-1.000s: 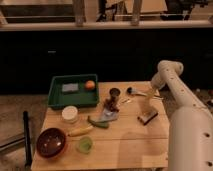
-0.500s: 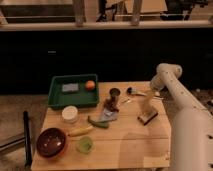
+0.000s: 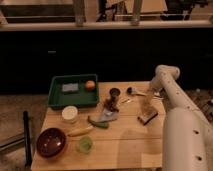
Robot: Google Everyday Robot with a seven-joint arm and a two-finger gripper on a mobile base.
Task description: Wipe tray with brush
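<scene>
The dark-green tray [image 3: 56, 100] stands at the table's back left, with a grey sponge [image 3: 70, 87] and an orange [image 3: 90, 85] inside it. The brush [image 3: 147, 116], with a dark wooden base and pale bristles, rests on the table at the right, far from the tray. My gripper [image 3: 148, 99] hangs from the white arm [image 3: 172, 100] just above the handle of a black-headed utensil, behind the brush. I cannot tell whether it touches the handle.
A dark cup [image 3: 114, 93] and grey cloth [image 3: 109, 115] are mid-table, a metal spoon [image 3: 132, 91] behind. A white cup [image 3: 70, 114], green pepper [image 3: 98, 122], banana [image 3: 80, 131], small green cup [image 3: 85, 145] and dark-red bowl [image 3: 51, 142] sit front left.
The arm's upper joint has sunk slightly and shifted a little left. The brush and the other objects have not moved.
</scene>
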